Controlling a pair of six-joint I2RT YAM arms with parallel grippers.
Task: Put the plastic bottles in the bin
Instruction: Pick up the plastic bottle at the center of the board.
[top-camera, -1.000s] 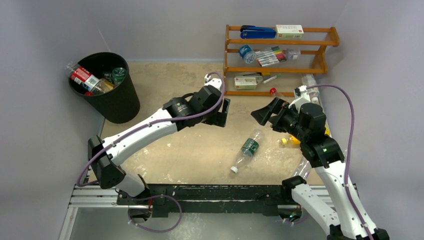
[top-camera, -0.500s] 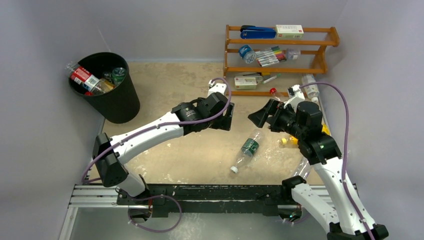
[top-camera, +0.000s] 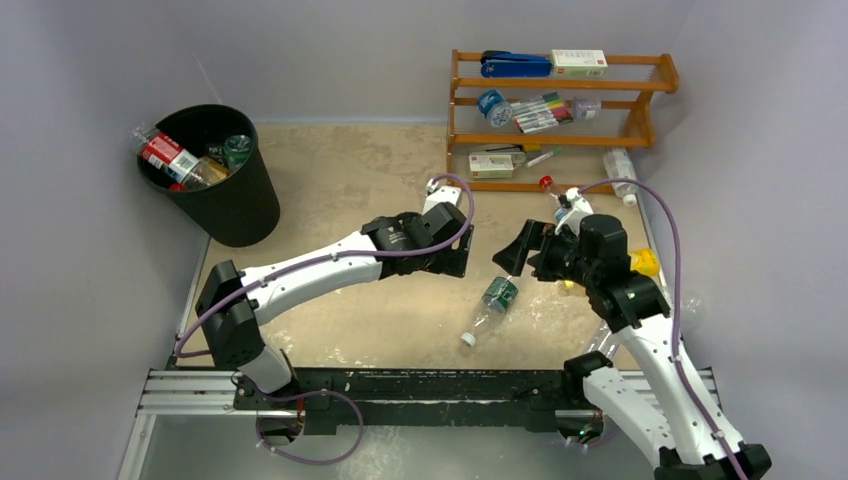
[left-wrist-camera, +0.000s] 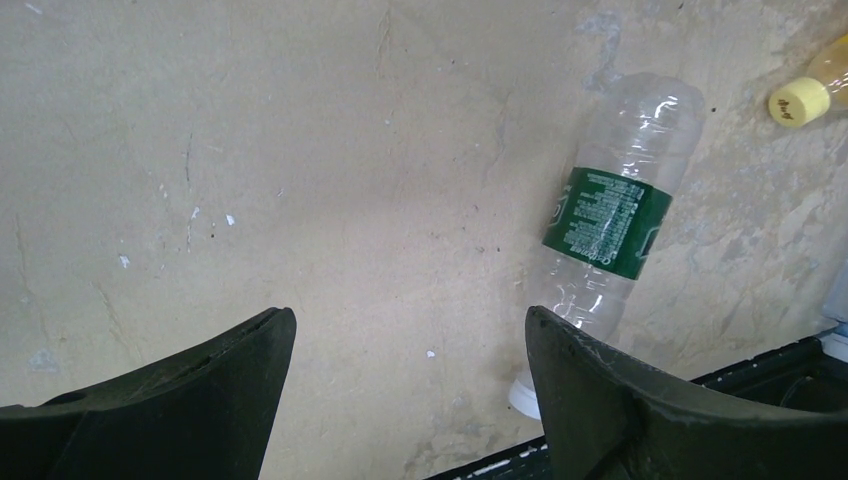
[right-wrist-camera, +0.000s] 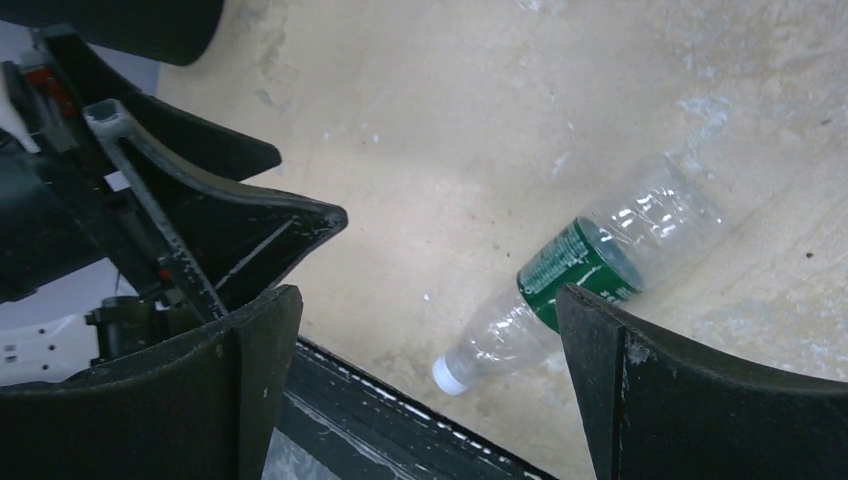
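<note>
One clear bottle with a green label (top-camera: 496, 297) lies on its side on the surface (top-camera: 340, 170), between the two arms. Its white cap (top-camera: 467, 340) points toward the base rail (top-camera: 400, 385).

I read the left fingers (top-camera: 452, 250) as spread wide and empty, hovering just left of the bottle's far end. In the left wrist view the bottle lies ahead of the right-hand finger, outside the gap.

The right fingers (top-camera: 514, 256) are also fully spread and hold nothing, poised above the bottle's far end. In the right wrist view the bottle lies on the surface below the gap, untouched. The two sets of fingers face each other, near but apart.

A yellow bottle (top-camera: 646, 262) lies just right of the right arm's wrist, mostly hidden. Another clear bottle (top-camera: 621, 163) lies beside the right foot of the wooden rack (top-camera: 560, 140). A red cap (top-camera: 546, 183) shows in front of the rack; I cannot make out the rest of that bottle.

The bin (top-camera: 235, 205) stands upright at the far left of the surface, well apart from both arms. Several bottles (top-camera: 185, 160) are already inside it.
</note>
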